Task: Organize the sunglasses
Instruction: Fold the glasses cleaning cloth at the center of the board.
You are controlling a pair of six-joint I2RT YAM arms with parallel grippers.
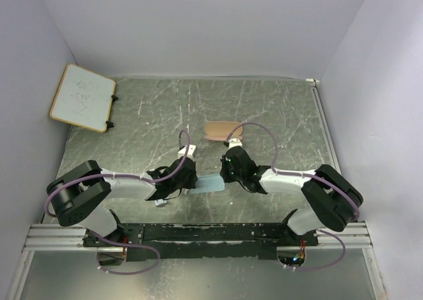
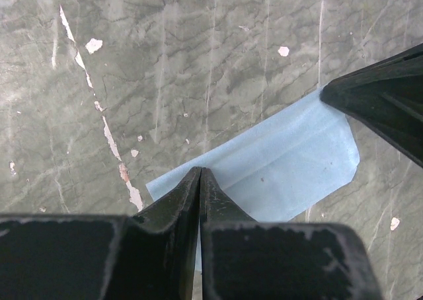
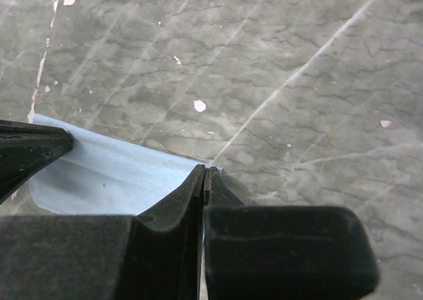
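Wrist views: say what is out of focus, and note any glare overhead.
Left wrist: the left gripper is near, dark and soft-edged; cloth and table are sharp. Right wrist: the right gripper is likewise soft. Top external: even light, no glare, only faint shadows.

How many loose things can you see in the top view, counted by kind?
Cloth, light blue: 1
Case, tan-pink: 1
Whiteboard: 1
Sunglasses, small, white, partly hidden, so not certain: 1
Total: 4
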